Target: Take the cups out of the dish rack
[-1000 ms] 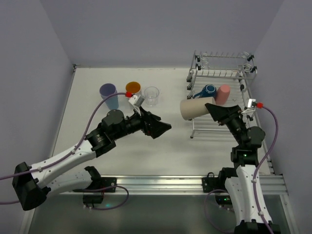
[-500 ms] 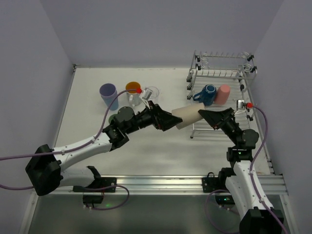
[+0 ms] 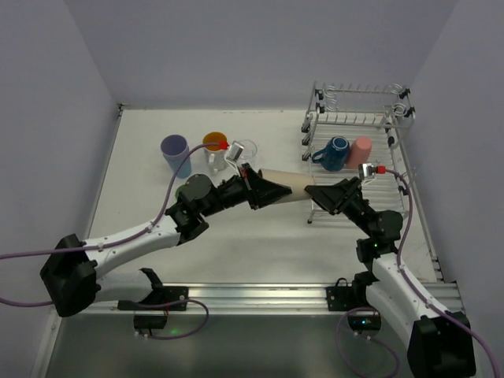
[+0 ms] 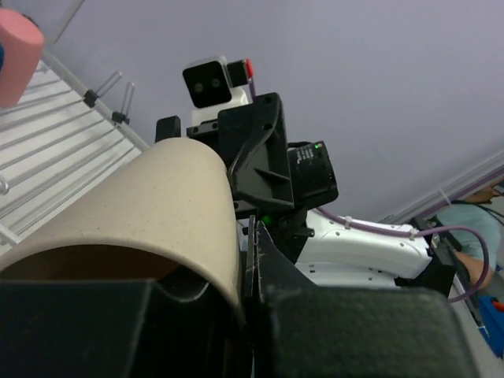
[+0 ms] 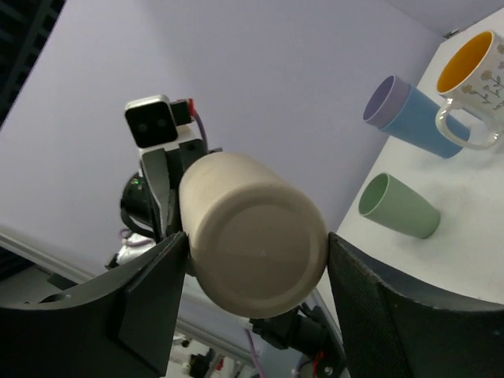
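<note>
Fingers of both arms are clenched on one beige cup [image 3: 293, 191], which is held on its side in the air above the bench [image 3: 260, 244], just to the left of the dish rack [image 3: 358, 118] and between the two arms. In the left wrist view the left fingers [image 4: 354, 331] are seen pinched on the wall at the cup's open rim, one apparently inside the mouth and one outside. In the right wrist view the right fingers [image 5: 150, 307] are pressed against opposite sides of the cup near its closed base. A hand-over from one arm to the other is judged to be under way, with neither grip yet let go. Four cups are already set on the bench at the far left, well apart from the rack: a blue-lavender tumbler [image 3: 176, 154], an orange-lined mug [image 3: 214, 144], a clear glass [image 3: 246, 151] and a green cup [image 5: 398, 206], the last largely hidden behind the left arm in the overhead view. Two cups are left on the rack's lower tier, a dark-blue mug [image 3: 337, 150] and a pink cup [image 3: 361, 151] side by side. Nothing is seen on the upper tier. More than half of the unloading is judged to be done.
</note>
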